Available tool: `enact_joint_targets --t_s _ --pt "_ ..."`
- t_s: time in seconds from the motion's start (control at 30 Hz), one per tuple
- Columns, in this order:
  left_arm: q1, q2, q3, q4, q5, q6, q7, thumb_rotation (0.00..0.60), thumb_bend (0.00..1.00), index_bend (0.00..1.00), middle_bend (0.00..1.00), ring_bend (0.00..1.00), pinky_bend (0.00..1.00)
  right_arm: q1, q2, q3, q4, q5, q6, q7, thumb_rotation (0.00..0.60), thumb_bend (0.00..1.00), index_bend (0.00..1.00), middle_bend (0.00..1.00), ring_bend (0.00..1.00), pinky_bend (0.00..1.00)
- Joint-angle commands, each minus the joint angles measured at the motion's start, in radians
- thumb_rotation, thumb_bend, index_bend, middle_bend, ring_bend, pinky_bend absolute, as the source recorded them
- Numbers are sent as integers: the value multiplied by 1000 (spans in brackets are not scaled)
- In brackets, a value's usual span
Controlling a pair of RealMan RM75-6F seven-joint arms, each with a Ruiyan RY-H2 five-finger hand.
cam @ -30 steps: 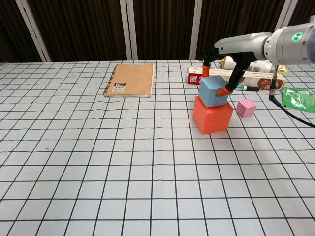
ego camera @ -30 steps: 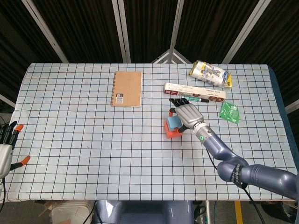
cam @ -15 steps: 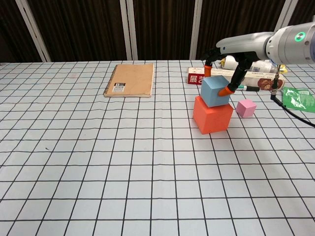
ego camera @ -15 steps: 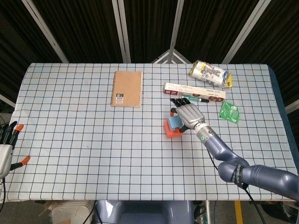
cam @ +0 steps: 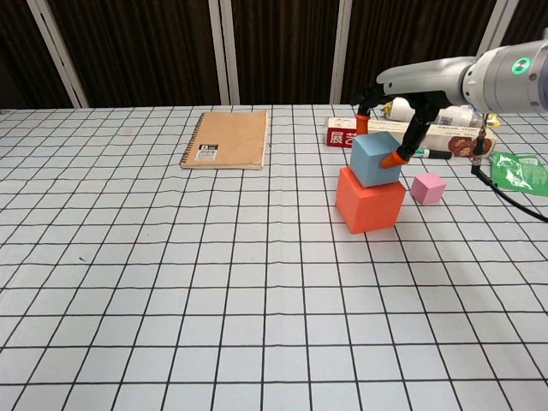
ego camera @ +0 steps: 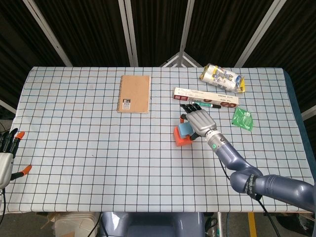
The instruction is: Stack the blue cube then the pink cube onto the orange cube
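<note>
The blue cube (cam: 374,161) sits on top of the orange cube (cam: 368,202) at the table's middle right. My right hand (cam: 396,87) reaches down over it, with orange fingertips (cam: 390,159) pinching the blue cube's back and right sides. In the head view the hand (ego camera: 200,121) leaves most of the blue cube's top showing above the orange cube (ego camera: 179,140). The pink cube (cam: 428,187) lies on the table just right of the stack, apart from it. My left hand (ego camera: 6,154) hangs at the table's left edge, holding nothing, fingers apart.
A brown notebook (cam: 225,139) lies at the back left of the stack. Behind the stack are a long box (ego camera: 205,97), a pen (ego camera: 206,104) and a snack bag (ego camera: 222,78). A green packet (cam: 519,171) lies to the right.
The blue cube has shifted a little to the right on the orange cube, with my right hand still around it. The left hand and pink cube have not moved.
</note>
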Motion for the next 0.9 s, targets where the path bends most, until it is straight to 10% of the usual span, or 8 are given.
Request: enact_joint_targets --t_s 0.03,0.9 --pt "0 0 0 0 -1 0 0 600 114 47 0 0 0 0 0 -3 0 4 0 -5 600 519 538 0 0 0" --pt "1 2 0 -1 -1 0 -3 600 114 47 0 0 0 6 5 -5 -24 32 16 -35 600 512 538 0 0 0"
